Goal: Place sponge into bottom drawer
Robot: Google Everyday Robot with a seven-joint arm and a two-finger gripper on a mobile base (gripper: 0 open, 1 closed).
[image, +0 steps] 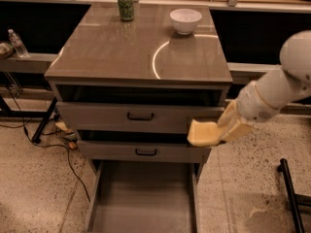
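My gripper (224, 130) is shut on the pale yellow sponge (204, 133) and holds it in the air at the cabinet's right front corner, level with the gap between the two upper drawers. The sponge sticks out to the left of the fingers. The bottom drawer (144, 198) is pulled open below, a long grey tray with a bare flat floor. The sponge hangs above the drawer's right wall, well above its floor.
The two upper drawers (141, 116) stand slightly open, with black handles. On the cabinet top stand a green can (126, 4) and a white bowl (185, 21). Cables lie on the floor at the left (58, 140). A black frame leg (291, 193) stands at the right.
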